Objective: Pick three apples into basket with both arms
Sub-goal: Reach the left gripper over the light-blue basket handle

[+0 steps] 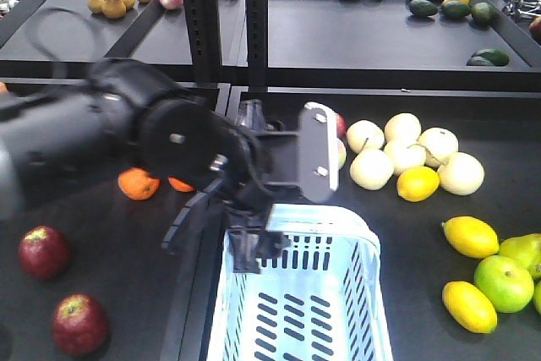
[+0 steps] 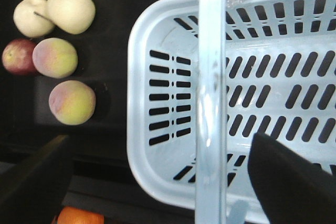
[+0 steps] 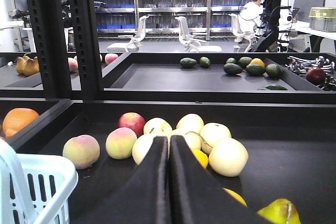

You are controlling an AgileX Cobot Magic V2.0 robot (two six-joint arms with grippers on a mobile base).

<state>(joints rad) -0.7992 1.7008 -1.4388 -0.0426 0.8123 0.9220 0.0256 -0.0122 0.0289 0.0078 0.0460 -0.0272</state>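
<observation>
Glossy lt-blue plastic basket (image 2: 135,66), matt blk shelf tray (image 1: 355,31), waxy-smooth maroon apples (image 1: 42,251), matt blk fingers (image 3: 152,182)

Bright, even light from overhead fills all three views, leaving only soft shadows beside the fruit (image 2: 72,102), and the pale basket (image 1: 334,216) nearly bleaches to white in the front view. The left arm (image 1: 101,141), close to that camera, looks smeared, perhaps by motion blur. A glare streak runs down the basket's handle (image 2: 212,103) in the left wrist view, and the black fingers (image 3: 152,182) low in the right wrist view are out of focus.
</observation>
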